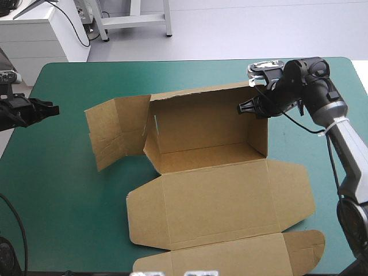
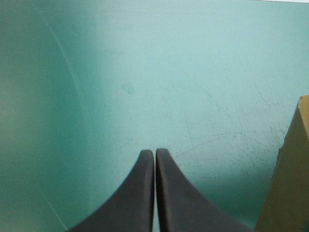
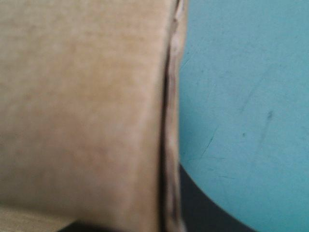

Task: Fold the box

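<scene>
At the table's (image 1: 69, 190) middle sits the box (image 1: 213, 172), half formed. Its far wall and right wall (image 1: 259, 135) stand upright with the floor tipped up steeply between them. Its lid (image 1: 221, 201) lies flat toward the near edge, and the last flap reaches that edge. On the box's left side a creased panel (image 1: 115, 129) stands swung outward, untucked.

My right pincer (image 1: 247, 107) is at the far top corner of the right wall and is pinched nearly closed on the board. In my right wrist view the wall's edge runs straight up from between my fingers. One black finger (image 3: 207, 212) shows on the outer side, over the teal-green cover, and the other is hidden behind the board.

My left pincer (image 1: 49, 109) hangs by the table's left edge, well apart from the box. Its two fingers (image 2: 140, 193) are pressed together into one point and hold nothing, with bare cover ahead of them. A strip of brown board (image 2: 289, 183) shows off to one side.
</scene>
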Controlling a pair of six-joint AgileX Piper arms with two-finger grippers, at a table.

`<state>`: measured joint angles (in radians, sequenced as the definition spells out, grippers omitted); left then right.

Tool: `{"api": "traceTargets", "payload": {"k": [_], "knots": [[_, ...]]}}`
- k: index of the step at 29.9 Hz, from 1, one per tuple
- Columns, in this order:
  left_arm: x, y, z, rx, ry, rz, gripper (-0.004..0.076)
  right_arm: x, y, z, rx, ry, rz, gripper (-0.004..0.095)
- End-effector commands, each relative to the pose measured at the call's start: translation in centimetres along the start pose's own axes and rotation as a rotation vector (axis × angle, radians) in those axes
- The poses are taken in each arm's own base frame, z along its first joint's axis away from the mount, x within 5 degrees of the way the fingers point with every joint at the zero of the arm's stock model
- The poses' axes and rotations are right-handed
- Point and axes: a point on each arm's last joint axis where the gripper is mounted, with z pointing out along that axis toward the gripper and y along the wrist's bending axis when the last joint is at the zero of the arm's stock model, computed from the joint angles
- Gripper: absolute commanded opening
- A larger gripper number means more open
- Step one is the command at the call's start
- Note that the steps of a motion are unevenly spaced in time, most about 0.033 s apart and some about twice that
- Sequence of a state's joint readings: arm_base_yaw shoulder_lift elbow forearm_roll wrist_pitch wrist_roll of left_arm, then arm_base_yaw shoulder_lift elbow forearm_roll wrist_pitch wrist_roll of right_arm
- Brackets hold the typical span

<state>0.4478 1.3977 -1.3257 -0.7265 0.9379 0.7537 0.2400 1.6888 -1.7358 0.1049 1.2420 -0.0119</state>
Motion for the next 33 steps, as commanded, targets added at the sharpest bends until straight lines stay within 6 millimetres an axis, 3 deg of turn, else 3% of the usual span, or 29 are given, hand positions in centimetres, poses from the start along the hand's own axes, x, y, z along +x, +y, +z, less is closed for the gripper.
{"api": "traceTargets", "payload": {"k": [1, 5, 9, 14, 22, 27, 33], "knots": [[-1.4, -0.8, -1.7, -0.008, -0.105, 0.002, -0.0008, 1.0, 0.7, -3.1, -0.06, -0.058, 0.039, 0.0003], [-1.4, -0.8, -1.7, -0.007, -0.105, -0.006, -0.0008, 2.9, 0.5, -1.6, -0.061, 0.022, 0.06, 0.0003], [-1.4, -0.9, -1.7, -0.006, -0.106, -0.002, -0.0008, 3.2, 0.3, 0.1, -0.056, 0.076, 0.067, 0.0003], [-1.4, -0.9, -1.7, -0.003, -0.107, -0.004, -0.0008, 2.1, 0.0, 2.7, -0.05, 0.095, 0.06, 0.0002], [-1.3, -1.1, -1.7, 0.016, -0.097, -0.008, -0.0008, -1.5, -0.3, 6.4, -0.052, 0.098, 0.067, 0.0002], [-1.4, -1.3, -1.8, 0.049, -0.109, -0.03, -0.0008, -3.0, -0.4, 7.7, -0.052, 0.085, 0.082, 0.0002], [-1.4, -1.3, -1.8, 0.046, -0.107, -0.028, -0.0008, -3.5, -0.4, 8.3, -0.051, 0.076, 0.09, 0.0055]]}}
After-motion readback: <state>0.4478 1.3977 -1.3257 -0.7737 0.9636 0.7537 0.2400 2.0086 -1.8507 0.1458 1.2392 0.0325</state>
